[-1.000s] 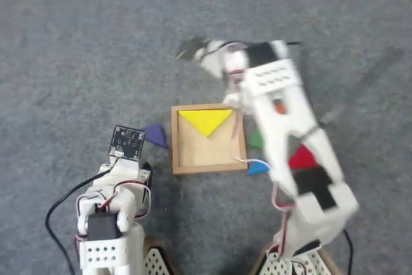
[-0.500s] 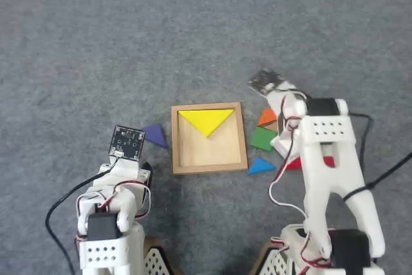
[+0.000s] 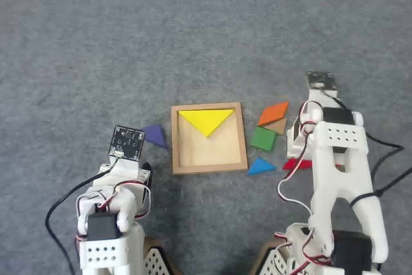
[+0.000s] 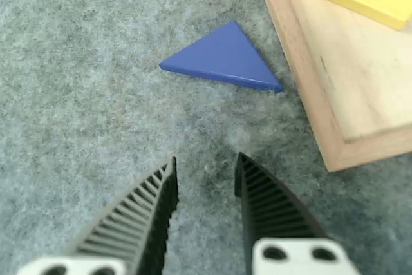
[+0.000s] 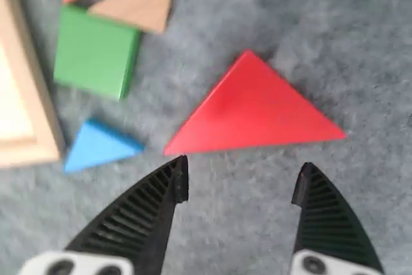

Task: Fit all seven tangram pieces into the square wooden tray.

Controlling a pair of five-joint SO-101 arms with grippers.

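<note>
The square wooden tray [image 3: 174,140] lies mid-table with a yellow triangle [image 3: 206,120] in its far part. A dark blue triangle [image 3: 155,135] lies left of it; in the left wrist view my left gripper [image 4: 206,181] stands open just short of this triangle [image 4: 222,59], beside the tray rim [image 4: 302,88]. Right of the tray lie an orange piece [image 3: 273,112], a tan piece [image 3: 278,124], a green square [image 3: 262,138] and a light blue triangle [image 3: 260,166]. My right gripper [image 5: 241,181] hangs open over the carpet at the edge of a red triangle [image 5: 254,111].
Grey carpet covers the table. The right arm's body [image 3: 338,159] hides most of the red triangle in the high view. The left arm's camera module [image 3: 127,143] sits near the tray's left side. Open carpet lies beyond the tray.
The right arm has swung back from beyond the tray's far right corner to the right of the tray, over the red triangle. The left arm has not moved.
</note>
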